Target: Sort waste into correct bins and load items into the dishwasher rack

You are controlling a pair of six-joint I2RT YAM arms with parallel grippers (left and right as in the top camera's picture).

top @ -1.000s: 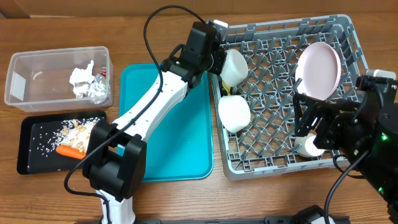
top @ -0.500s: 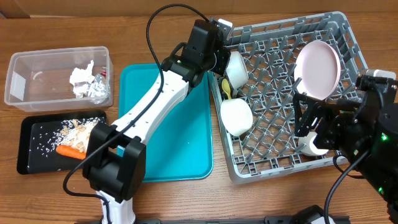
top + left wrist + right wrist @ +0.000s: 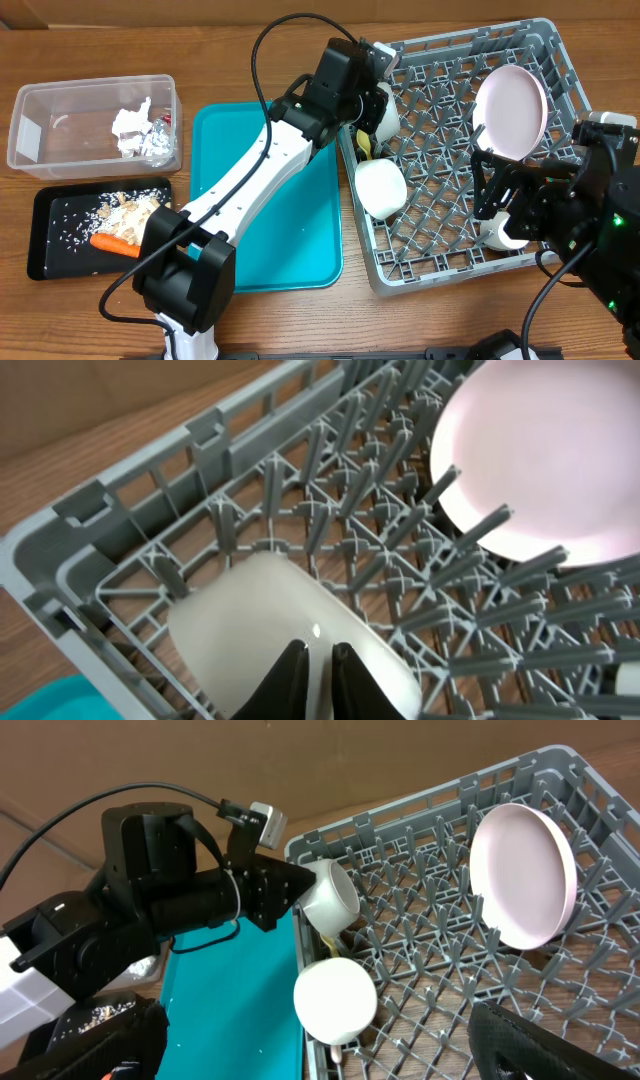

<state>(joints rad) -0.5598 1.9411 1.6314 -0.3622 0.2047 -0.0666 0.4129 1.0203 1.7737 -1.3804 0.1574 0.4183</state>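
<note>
My left gripper (image 3: 376, 104) is shut and empty against a white bowl (image 3: 386, 112) that rests tilted in the back left of the grey dishwasher rack (image 3: 560, 60). The left wrist view shows both fingers (image 3: 318, 665) closed together in front of the bowl. A second white bowl (image 3: 380, 188) lies upside down in the rack. A pale-yellow spoon (image 3: 362, 146) sits between the two bowls. The pale-pink plate (image 3: 512, 112) stands on edge at the back right. My right gripper (image 3: 498, 203) is open and empty over the rack's front right. The fork is not visible.
A flat teal tray (image 3: 265, 210) lies left of the rack. The clear tub (image 3: 40, 140) holds the white napkin (image 3: 130, 125) and foil wrapper (image 3: 160, 142). The black tray (image 3: 50, 245) holds the carrot (image 3: 112, 242) and food bits (image 3: 125, 208).
My left gripper has moved to the right, further in over the rack. The rack has slid slightly. The right arm has not moved.
</note>
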